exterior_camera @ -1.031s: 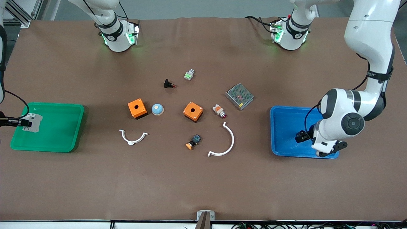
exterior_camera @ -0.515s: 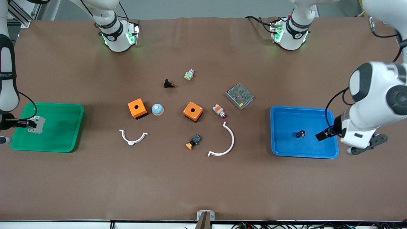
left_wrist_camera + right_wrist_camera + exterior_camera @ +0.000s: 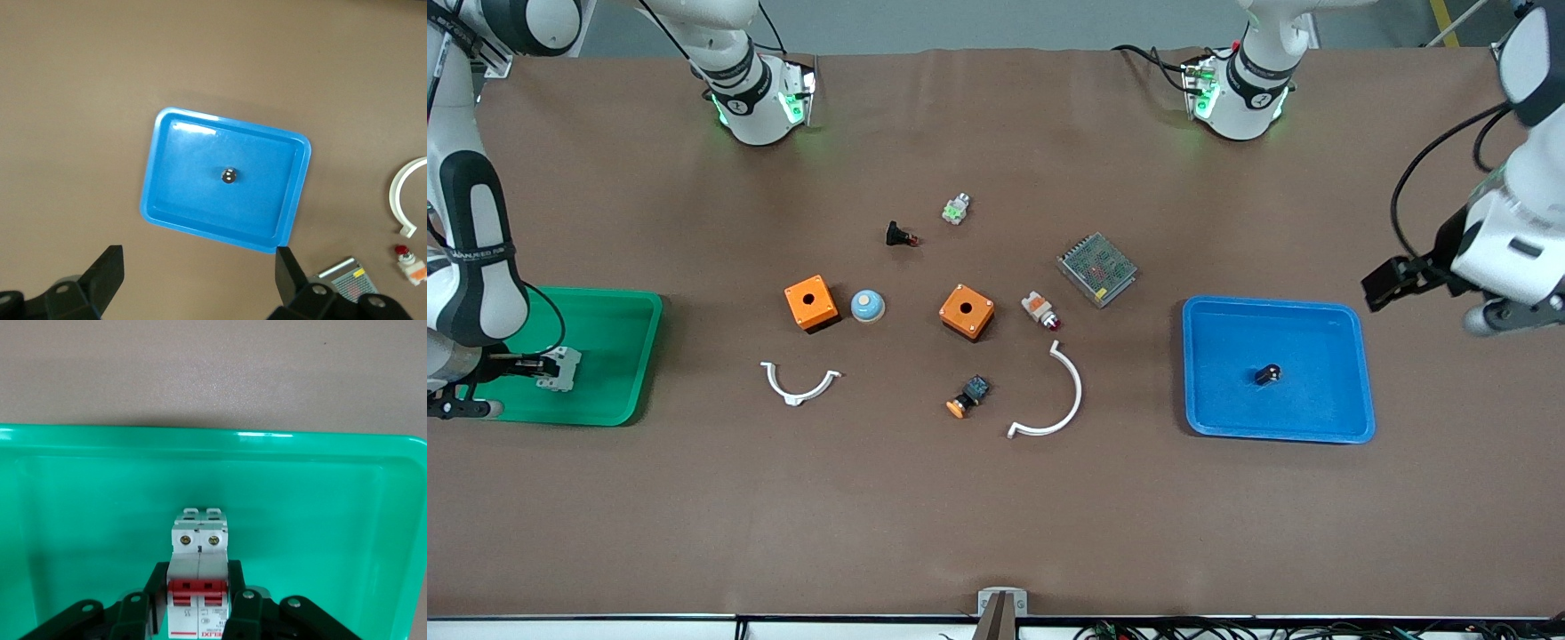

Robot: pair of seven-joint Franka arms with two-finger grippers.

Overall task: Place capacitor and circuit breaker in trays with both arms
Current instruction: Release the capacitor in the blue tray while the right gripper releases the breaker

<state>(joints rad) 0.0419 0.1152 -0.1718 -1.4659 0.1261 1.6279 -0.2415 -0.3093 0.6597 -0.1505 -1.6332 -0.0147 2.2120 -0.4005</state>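
The capacitor (image 3: 1267, 374), a tiny black cylinder, lies alone in the blue tray (image 3: 1316, 413); the left wrist view shows it (image 3: 229, 175) from above in that tray (image 3: 227, 123). My left gripper (image 3: 1392, 280) is open and empty, raised beside the tray's edge nearest the robots; both fingertips frame bare table (image 3: 198, 267). My right gripper (image 3: 547, 365) is shut on the white-grey circuit breaker (image 3: 562, 369) with red levers, inside the green tray (image 3: 609, 300). The right wrist view shows the fingers (image 3: 199, 587) flanking the breaker (image 3: 199, 540) within the tray (image 3: 200, 437).
Between the trays lie two orange boxes (image 3: 811, 302) (image 3: 967, 311), a blue dome (image 3: 867, 305), two white curved pieces (image 3: 799, 384) (image 3: 1054, 396), a metal mesh unit (image 3: 1096, 268), a white-and-orange part (image 3: 1040, 310), an orange-capped button (image 3: 968, 396), a black red-tipped part (image 3: 900, 236) and a green-white part (image 3: 956, 209).
My left gripper has let go of the capacitor in the blue tray and risen away toward the robots. My right gripper has carried the breaker toward the green tray's inner, nearer part.
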